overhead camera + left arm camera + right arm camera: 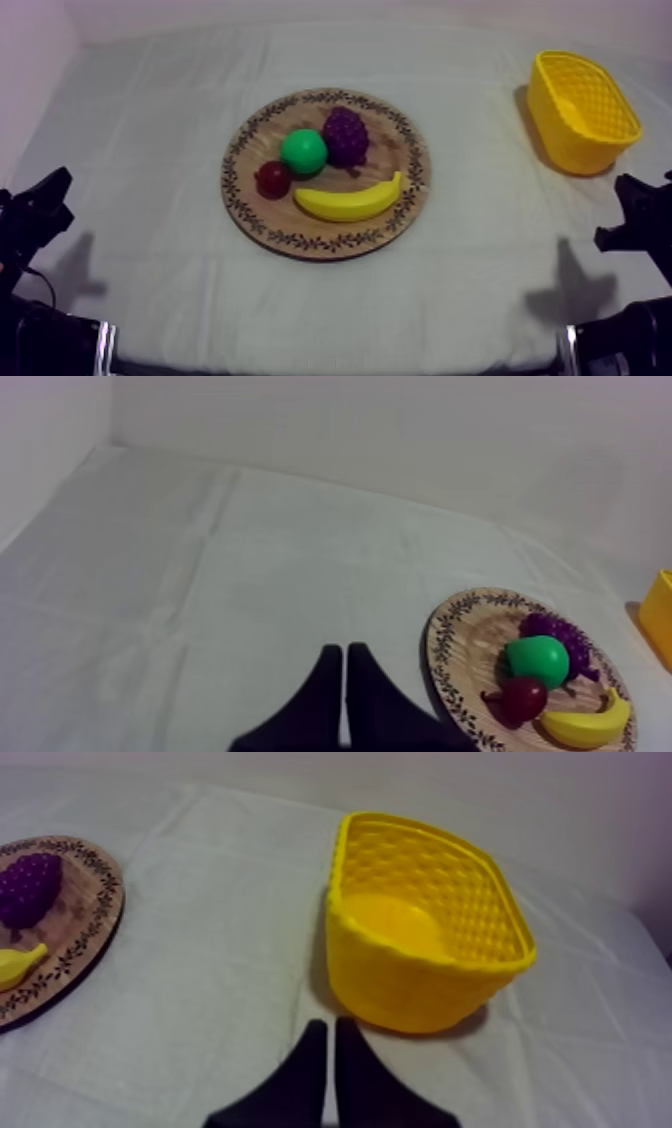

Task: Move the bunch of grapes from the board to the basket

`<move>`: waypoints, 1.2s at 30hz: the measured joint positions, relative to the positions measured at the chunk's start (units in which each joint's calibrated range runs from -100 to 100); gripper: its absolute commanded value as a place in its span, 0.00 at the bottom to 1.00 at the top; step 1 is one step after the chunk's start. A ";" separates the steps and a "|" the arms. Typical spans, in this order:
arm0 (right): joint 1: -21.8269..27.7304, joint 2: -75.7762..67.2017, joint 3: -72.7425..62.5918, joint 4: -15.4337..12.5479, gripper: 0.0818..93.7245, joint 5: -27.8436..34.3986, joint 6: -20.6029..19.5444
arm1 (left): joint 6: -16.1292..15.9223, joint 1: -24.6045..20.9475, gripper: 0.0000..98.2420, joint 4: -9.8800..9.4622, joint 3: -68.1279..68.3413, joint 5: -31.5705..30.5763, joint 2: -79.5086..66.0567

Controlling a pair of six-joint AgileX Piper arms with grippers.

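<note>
grapes (345, 135) lie on the board (398, 145), well apart from left hand (343, 650) and right hand (330, 1024), both pressed together.

A: Cloth (150, 250) across the whole frame; grey-white, matt, woven-looking; soft creases and folds.

B: Wood on the wooden board (392, 145) at centre; fine grain, low sheen; dark pattern round the rim, printed or burnt, cannot tell which.

A: Plastic on the yellow basket (560, 135) at upper right; moulded lattice walls, smoother floor, faint shine.

B: Plastic-looking toy fruit as well; banana (350, 203) smooth with a slight gloss; pear (303, 150) green, smooth, glossiest of the lot; small red fruit (272, 178) dark and slick; bunch of grapes (345, 135) knobbly, duller.

A: Matt black on the left gripper (345, 649) and the right gripper (331, 1022); smooth, no glint.
</note>
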 measured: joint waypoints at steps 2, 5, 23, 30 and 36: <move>0.00 0.00 0.00 0.00 0.01 0.00 0.00 | 0.00 0.00 0.00 0.00 0.00 0.00 0.00; 0.00 0.00 0.00 0.00 0.01 0.00 0.00 | 0.00 0.00 0.00 0.00 0.00 0.00 0.00; -0.09 0.00 0.00 0.00 0.01 0.00 -0.96 | 0.00 0.00 0.00 0.00 0.00 0.00 0.00; -0.66 0.00 0.00 -0.11 0.00 0.18 -0.91 | 0.00 0.00 0.00 0.00 0.00 0.00 0.00; -2.62 2.54 -0.32 0.88 0.00 -0.38 -1.06 | 0.00 0.00 0.00 0.00 0.00 0.00 0.00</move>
